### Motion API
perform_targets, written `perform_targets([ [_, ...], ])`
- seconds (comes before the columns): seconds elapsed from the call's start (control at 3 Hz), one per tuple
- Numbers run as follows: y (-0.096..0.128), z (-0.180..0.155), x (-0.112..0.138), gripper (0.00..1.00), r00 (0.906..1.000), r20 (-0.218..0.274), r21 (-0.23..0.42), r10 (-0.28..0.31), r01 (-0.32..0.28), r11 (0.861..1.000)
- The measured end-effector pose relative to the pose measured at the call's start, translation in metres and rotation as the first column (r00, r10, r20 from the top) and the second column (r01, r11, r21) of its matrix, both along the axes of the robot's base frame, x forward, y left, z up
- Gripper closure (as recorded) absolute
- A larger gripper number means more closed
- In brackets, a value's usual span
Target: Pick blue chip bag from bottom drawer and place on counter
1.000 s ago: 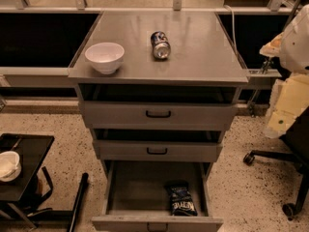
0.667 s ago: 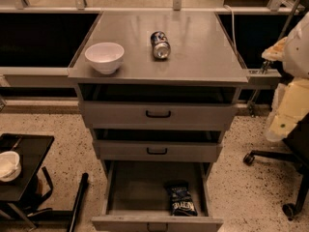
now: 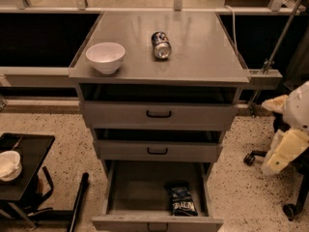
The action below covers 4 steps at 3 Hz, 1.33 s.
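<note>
The blue chip bag [image 3: 182,200] lies flat in the open bottom drawer [image 3: 157,221], near its front right corner, dark navy with white lettering. The counter [image 3: 203,52] is the grey metal top of the drawer cabinet. My gripper [image 3: 282,153] is at the right edge of the view, level with the middle drawer, to the right of the cabinet and well apart from the bag. It touches nothing, and only cream and white arm parts of it show.
A white bowl [image 3: 105,57] and a blue soda can [image 3: 161,45] lying on its side are on the counter. The two upper drawers [image 3: 158,114] are slightly pulled out. A black side table [image 3: 29,153] with a white bowl [image 3: 7,166] stands at the lower left. Chair wheels [image 3: 249,158] are at the right.
My arm has dropped from beside the counter's right edge to about the level of the middle drawer. The bag, bowl and can have not moved.
</note>
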<state>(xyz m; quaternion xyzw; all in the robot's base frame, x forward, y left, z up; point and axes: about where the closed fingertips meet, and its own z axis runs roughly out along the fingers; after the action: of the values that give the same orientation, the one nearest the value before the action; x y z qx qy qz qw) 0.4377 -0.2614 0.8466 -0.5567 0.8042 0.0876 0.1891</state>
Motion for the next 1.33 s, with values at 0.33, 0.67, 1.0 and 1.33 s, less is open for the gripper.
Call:
perform_targets([
  [0.33, -0.004, -0.077, 0.008, 0.00, 0.9982, -0.060, 0.087, 0.006, -0.001, 0.996],
  [0.67, 0.004, -0.138, 0.022, 0.00, 0.9926, -0.108, 0.115, 0.055, -0.043, 0.992],
  [1.0, 0.004, -0.140, 0.020, 0.00, 0.9921, -0.113, 0.113, 0.055, -0.042, 0.993],
  [1.33, 0.011, -0.157, 0.023, 0.00, 0.9964, -0.083, 0.118, 0.019, -0.009, 0.993],
])
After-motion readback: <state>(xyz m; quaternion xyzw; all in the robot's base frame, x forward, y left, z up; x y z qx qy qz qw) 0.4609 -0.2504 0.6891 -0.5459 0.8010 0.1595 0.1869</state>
